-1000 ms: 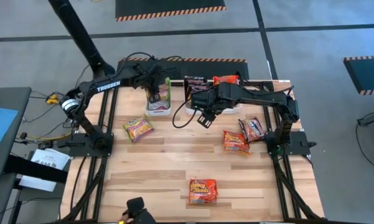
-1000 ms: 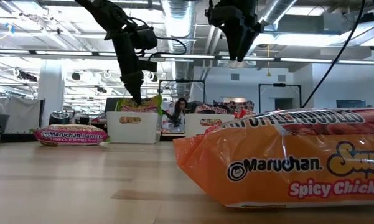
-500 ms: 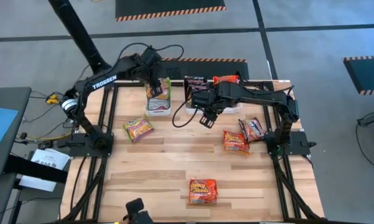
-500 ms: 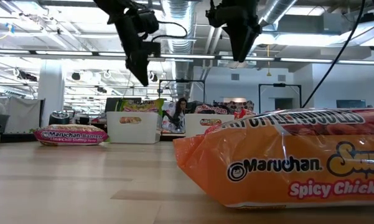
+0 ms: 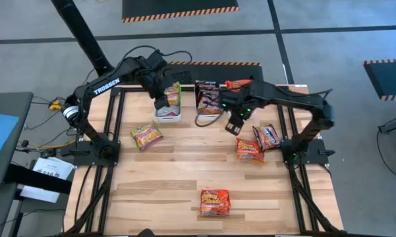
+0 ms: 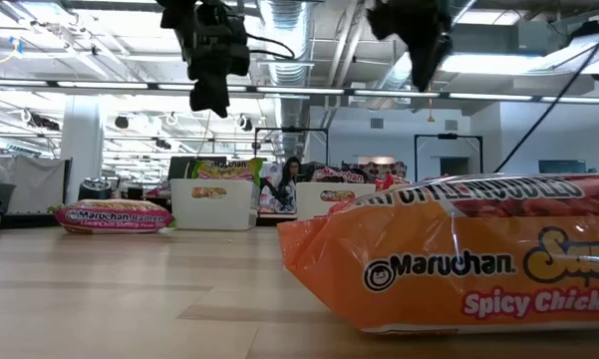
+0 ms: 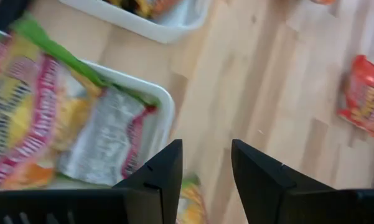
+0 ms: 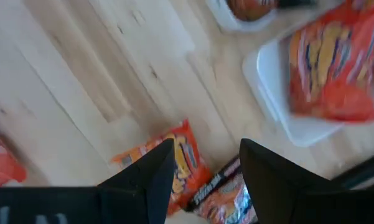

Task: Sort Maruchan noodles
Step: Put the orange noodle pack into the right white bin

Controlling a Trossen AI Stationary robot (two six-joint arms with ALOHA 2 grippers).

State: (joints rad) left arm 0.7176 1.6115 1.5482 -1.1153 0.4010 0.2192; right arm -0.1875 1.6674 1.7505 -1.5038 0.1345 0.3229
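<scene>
High view: right gripper (image 5: pixel 236 122), fingers apart and empty, hovers just beside orange packet (image 5: pixel 249 150); left gripper (image 5: pixel 161 100), parted, over tub (image 5: pixel 167 116).

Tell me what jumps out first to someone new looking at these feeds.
The orange packet fills the low view's foreground; from above it lies alone at the table's near edge. Both arms hang over the far tubs: the left gripper, open and empty, above the left tub; the right gripper, open, near two loose packets.

four loose noodle packets (image 5: pixel 214 202), three white tubs (image 5: pixel 167 112), two arms (image 5: pixel 112 82)
</scene>
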